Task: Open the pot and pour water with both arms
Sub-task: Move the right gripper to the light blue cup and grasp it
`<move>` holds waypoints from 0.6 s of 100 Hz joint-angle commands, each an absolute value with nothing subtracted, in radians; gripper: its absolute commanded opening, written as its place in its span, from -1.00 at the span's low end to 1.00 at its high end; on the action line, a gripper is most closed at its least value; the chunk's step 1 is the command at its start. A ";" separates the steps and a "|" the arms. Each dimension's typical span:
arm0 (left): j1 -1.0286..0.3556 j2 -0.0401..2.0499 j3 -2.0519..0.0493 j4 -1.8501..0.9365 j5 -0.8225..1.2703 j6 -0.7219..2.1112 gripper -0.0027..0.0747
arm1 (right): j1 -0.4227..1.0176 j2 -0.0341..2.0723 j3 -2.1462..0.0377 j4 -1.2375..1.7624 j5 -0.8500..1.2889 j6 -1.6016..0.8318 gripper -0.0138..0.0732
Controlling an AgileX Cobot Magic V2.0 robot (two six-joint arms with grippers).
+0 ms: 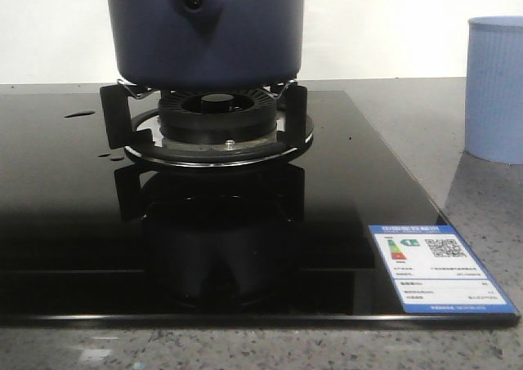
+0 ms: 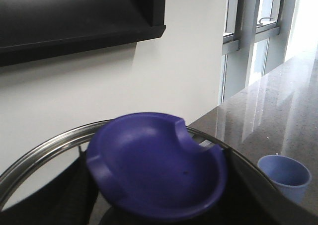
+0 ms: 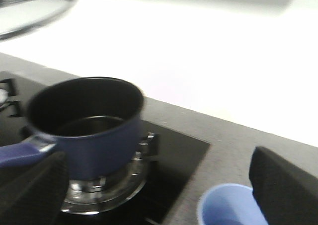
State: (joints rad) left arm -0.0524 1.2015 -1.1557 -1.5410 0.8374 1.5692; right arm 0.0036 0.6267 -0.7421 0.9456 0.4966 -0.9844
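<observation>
The dark navy pot (image 1: 261, 35) stands on the gas burner (image 1: 219, 125), its handle stub (image 1: 194, 2) facing the front camera. In the right wrist view the pot (image 3: 99, 145) is uncovered and looks empty. My left gripper (image 2: 159, 207) is shut on the blue knob (image 2: 154, 165) of the glass lid, whose steel rim (image 2: 44, 145) shows around it. It holds the lid up in the air. The lid (image 3: 30, 9) also shows raised in the right wrist view. My right gripper (image 3: 159, 195) is open and empty, near the pot's handle (image 3: 20, 153).
A pale blue ribbed cup (image 1: 496, 92) stands on the grey counter right of the black glass hob (image 1: 82, 190); it also shows in the left wrist view (image 2: 284, 175) and right wrist view (image 3: 228, 207). An energy label (image 1: 437, 268) sits on the hob's front right corner.
</observation>
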 commanded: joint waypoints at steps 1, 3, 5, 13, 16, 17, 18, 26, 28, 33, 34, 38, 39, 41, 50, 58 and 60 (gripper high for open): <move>-0.031 1.132 -1.147 -1.605 0.844 1.541 -0.18 | 0.006 0.626 -0.713 0.957 0.357 -0.983 0.85; -0.029 1.123 -1.138 -1.602 0.842 1.541 -0.18 | 0.006 0.626 -0.697 0.957 0.343 -0.983 0.85; -0.027 1.114 -1.132 -1.602 0.837 1.541 -0.18 | 0.006 0.626 -0.686 0.957 0.333 -0.983 0.85; -0.027 1.089 -1.101 -1.602 0.824 1.541 -0.17 | 0.006 0.626 -0.623 0.959 0.280 -0.983 0.85; -0.027 1.080 -1.094 -1.602 0.824 1.541 -0.17 | 0.006 0.626 -0.595 0.966 0.257 -0.983 0.85; -0.027 1.079 -1.090 -1.602 0.824 1.541 -0.17 | 0.006 0.626 -0.584 0.970 0.248 -0.983 0.85; -0.027 1.077 -1.090 -1.602 0.824 1.541 -0.17 | 0.006 0.626 -0.579 0.972 0.244 -0.983 0.85; -0.027 1.073 -1.078 -1.602 0.824 1.541 -0.18 | 0.006 0.626 -0.523 1.006 0.206 -0.983 0.85; -0.027 1.073 -1.075 -1.602 0.824 1.541 -0.17 | 0.006 0.626 -0.510 1.020 0.197 -0.983 0.85; -0.027 1.073 -1.073 -1.604 0.826 1.541 -0.18 | 0.006 0.626 -0.481 1.035 0.189 -0.983 0.85; -0.027 1.073 -1.070 -1.604 0.826 1.541 -0.18 | 0.006 0.628 -0.481 1.035 0.190 -0.983 0.85; -0.027 1.073 -1.070 -1.606 0.826 1.541 -0.18 | 0.006 0.632 -0.463 1.035 0.193 -0.989 0.85; -0.027 1.073 -1.070 -1.606 0.826 1.541 -0.18 | 0.006 0.631 -0.461 1.035 0.193 -0.989 0.85; -0.027 1.073 -1.070 -1.606 0.826 1.541 -0.18 | 0.006 0.635 -0.458 1.035 0.195 -0.989 0.85; -0.027 1.073 -1.070 -1.615 0.826 1.541 -0.18 | 0.006 0.650 -0.451 1.035 0.197 -1.003 0.85; -0.027 1.073 -1.070 -1.615 0.826 1.541 -0.18 | 0.006 0.672 -0.451 1.039 0.197 -1.030 0.84; -0.027 1.073 -1.070 -1.615 0.826 1.541 -0.18 | 0.006 0.679 -0.451 1.042 0.197 -1.038 0.85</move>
